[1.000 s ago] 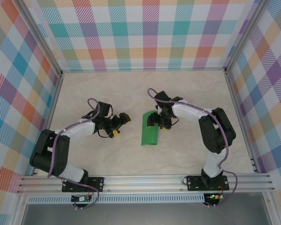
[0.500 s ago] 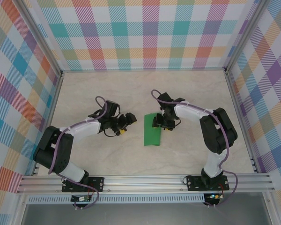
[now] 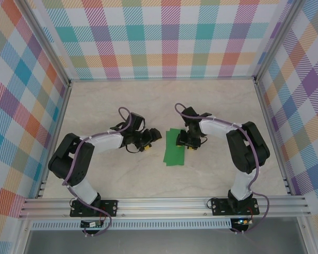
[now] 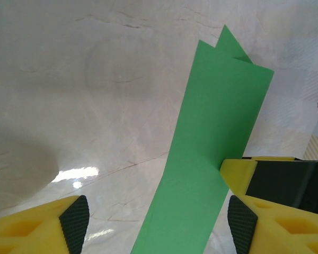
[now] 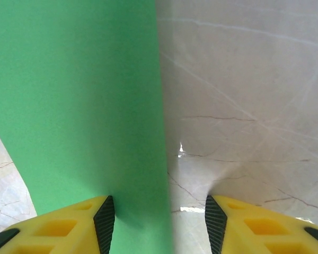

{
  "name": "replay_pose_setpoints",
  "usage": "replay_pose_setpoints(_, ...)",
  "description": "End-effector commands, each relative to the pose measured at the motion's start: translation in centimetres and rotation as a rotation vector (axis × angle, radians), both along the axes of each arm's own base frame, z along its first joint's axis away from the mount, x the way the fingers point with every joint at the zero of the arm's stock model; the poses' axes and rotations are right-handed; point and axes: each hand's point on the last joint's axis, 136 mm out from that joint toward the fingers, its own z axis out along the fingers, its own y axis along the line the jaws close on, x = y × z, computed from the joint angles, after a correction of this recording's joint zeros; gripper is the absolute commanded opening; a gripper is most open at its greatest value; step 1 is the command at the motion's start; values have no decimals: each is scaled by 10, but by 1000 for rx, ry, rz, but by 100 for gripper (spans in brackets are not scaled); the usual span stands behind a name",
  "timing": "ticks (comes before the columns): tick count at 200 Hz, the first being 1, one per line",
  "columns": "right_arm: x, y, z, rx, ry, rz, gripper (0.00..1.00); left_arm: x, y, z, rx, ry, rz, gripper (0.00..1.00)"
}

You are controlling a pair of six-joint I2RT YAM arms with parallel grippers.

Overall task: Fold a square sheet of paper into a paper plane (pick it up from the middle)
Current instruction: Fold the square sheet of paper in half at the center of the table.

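We recorded the following conditions, working from left to right.

The white-and-black left arm (image 3: 77, 161), with a purple cable along it, extended from its base at the near edge across the pale marble-patterned tabletop (image 3: 222, 106) toward the centre. The left gripper (image 3: 152, 141) sat low, just to the left of the bright-green sheet of thin paper (image 3: 175, 151). In the left wrist view the left gripper (image 4: 158, 222) had its yellow fingers with black pads (image 4: 74, 222) set wide apart and clamped on nothing. The sheet ran up between them, nearer the finger at the right of that view.

The sheet lay near the middle of the tabletop as a narrow folded strip, its long axis running roughly from near to far. In the left wrist view its far end showed two layers, a straight-cut upper layer with a pointed corner projecting beyond it. We could not tell whether the whole strip lay flat on the surface.

The right gripper (image 3: 182, 143) sat at the sheet's right long edge, toward its far half. In the right wrist view its fingers (image 5: 103, 217) were also apart. The sheet's edge lay in the gap between them and covered the side toward the finger at the left of that view, and that finger was pressed onto the paper. In the left wrist view, one yellow finger of the right gripper met the sheet's edge. The black-and-white right arm (image 3: 246, 153) arched back to its base at the near right.
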Motion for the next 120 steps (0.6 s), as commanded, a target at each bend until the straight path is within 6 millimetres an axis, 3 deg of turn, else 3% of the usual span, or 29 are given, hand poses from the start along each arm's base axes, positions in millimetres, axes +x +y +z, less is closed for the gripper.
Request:
replay_pose_setpoints(1,-2,-8,2,-15,-5,-34,51,5,-19,12,-38,-38,-35,69)
replay_pose_setpoints(70,0,-16,-3,-44,0,-111,51,2,-34,7,-41,-32,-74,57)
replay_pose_setpoints(120,-6,-28,-18,-109,41,-178,51,3,-41,4,-37,-32,-84,50)
